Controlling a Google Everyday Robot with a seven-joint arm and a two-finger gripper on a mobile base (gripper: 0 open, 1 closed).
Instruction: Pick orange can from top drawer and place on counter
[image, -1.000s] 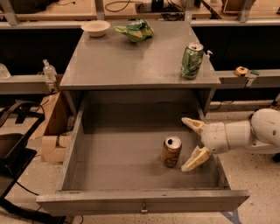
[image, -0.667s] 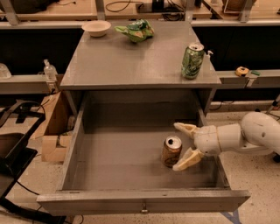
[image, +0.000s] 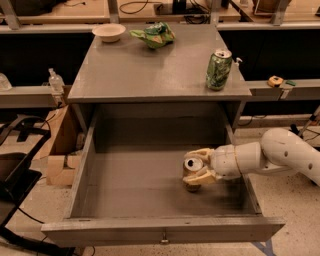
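The orange can stands upright on the floor of the open top drawer, right of the middle. My gripper reaches in from the right on a white arm. One finger lies behind the can and one in front, both close to its sides. The gripper is closing on the can, which looks to rest on the drawer floor. The grey counter lies above and behind the drawer.
On the counter stand a dented green can at the right edge, a white bowl and a crumpled green bag at the back. A cardboard box sits on the floor to the left. A tan bench runs to the right.
My gripper has moved left from beside the can to around it, and its fingers have closed in on the can's sides. The can has stayed in place.
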